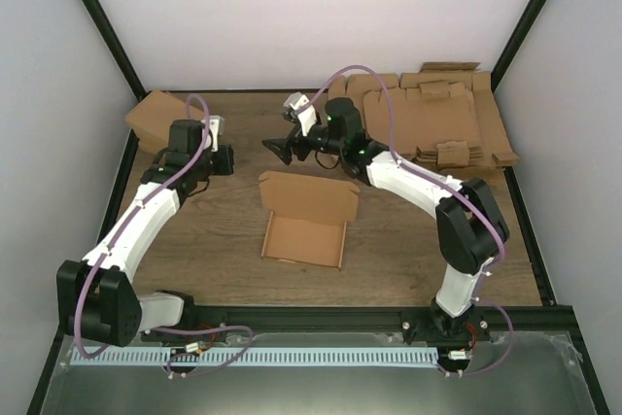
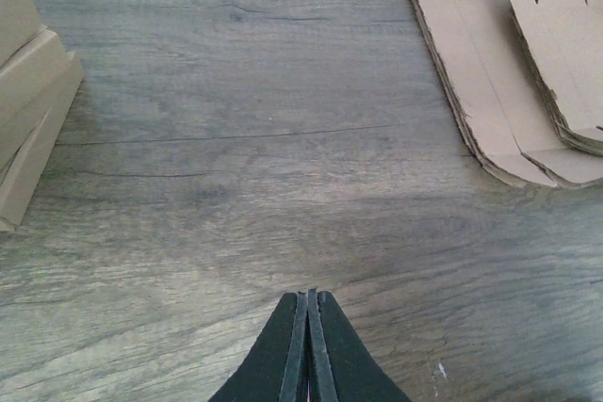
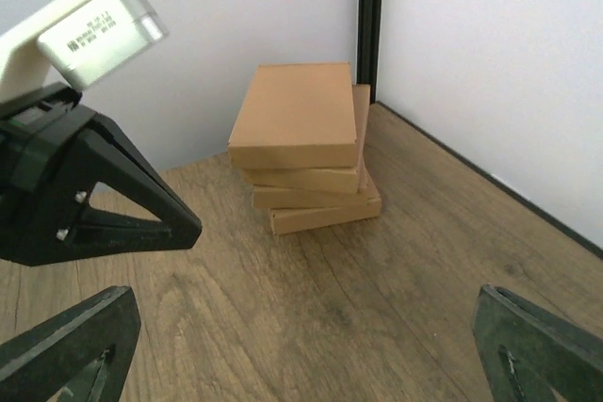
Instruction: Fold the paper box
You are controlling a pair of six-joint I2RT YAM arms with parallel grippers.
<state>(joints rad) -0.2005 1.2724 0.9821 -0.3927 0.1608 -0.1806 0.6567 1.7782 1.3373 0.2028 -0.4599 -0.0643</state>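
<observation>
A: Where is the box (image 1: 304, 225)?

B: Just below the middle of the top view, on the table (image 1: 194, 250), between the two arms; its base lies flat and its rear panel stands up, leaning a little; whether the narrow side flaps are raised I cannot tell; neither wrist view shows it at all.

A: And the left pincer (image 2: 309, 345)?

B: Pressed together; in its own view the two black fingers meet in a thin seam at the bottom edge, nothing between them, over bare wood; from above it is mostly hidden under its wrist, left of centre, well apart from the box.

A: The right pincer (image 1: 281, 149)?

B: Spread wide, holding nothing; in the top view it sits higher in the frame than the rear panel and clear of it; in its own view only the fingertips (image 3: 546, 341) show, cut off at the two bottom corners; the dark wedge at that frame's left is the left pincer seen side-on.

A: What else?

B: A pile of closed cartons (image 3: 301, 148) at the upper left of the top view, cropped by the left edge of the left wrist view; a pile of flat sheets (image 1: 437, 119) at the upper right, running out of the left wrist view's right edge.
</observation>
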